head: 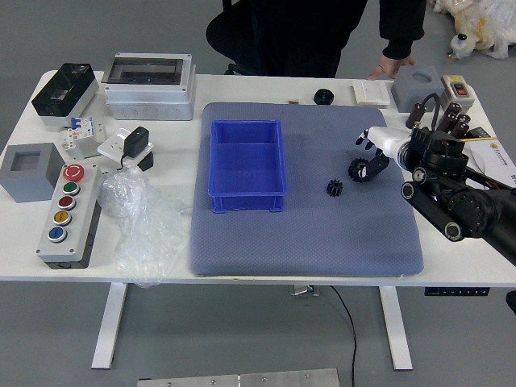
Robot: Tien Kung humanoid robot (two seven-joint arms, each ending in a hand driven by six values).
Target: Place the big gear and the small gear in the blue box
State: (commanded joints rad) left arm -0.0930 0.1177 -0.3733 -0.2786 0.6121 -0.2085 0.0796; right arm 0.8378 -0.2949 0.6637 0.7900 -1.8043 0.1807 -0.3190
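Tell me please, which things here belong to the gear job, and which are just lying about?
For the job:
big gear, by the right hand
small gear, on the mat
blue box, on the mat

Just lying about:
button box
plastic bag
grey block at left
black tray
white case
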